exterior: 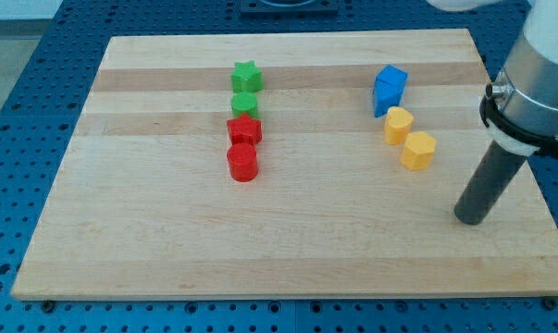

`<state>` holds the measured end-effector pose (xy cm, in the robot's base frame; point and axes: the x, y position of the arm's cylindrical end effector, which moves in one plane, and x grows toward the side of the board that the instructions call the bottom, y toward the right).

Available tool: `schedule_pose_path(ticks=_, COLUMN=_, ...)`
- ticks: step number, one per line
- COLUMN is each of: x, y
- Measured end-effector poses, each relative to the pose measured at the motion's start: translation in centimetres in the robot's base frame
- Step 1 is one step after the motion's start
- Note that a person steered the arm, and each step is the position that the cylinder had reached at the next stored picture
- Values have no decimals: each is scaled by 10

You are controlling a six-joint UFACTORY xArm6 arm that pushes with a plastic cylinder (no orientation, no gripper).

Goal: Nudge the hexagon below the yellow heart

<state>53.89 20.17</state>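
In the camera view, a pale wooden board [288, 250] lies on a blue perforated table [19, 74]. Toward the view's right, the yellow hexagon block [418, 150] sits just below and slightly right of the yellow heart block [398, 124], the two touching or nearly so. Above the heart, close against it, stands a blue block [390, 89] whose shape I cannot make out for sure. Left of the board's middle, four blocks form a near-vertical column: a green star block [247, 76] at the top, a rounded green block [245, 104] beneath it, a red star block [244, 130] next, and a red cylinder-like block [243, 163] at the bottom, each touching its neighbour. The arm carries no gripper, so nothing is clasped or released; it ends in a dark rod slanting down from the view's upper right. My tip [470, 220] rests on the board to the lower right of the yellow hexagon, near it but clearly apart, and well apart from the red and green column.
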Motion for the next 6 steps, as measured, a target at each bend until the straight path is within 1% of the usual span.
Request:
schedule_pose_path(ticks=2, x=-59, y=-8)
schedule_pose_path(ticks=3, x=-71, y=-18)
schedule_pose_path(ticks=6, x=-71, y=-28)
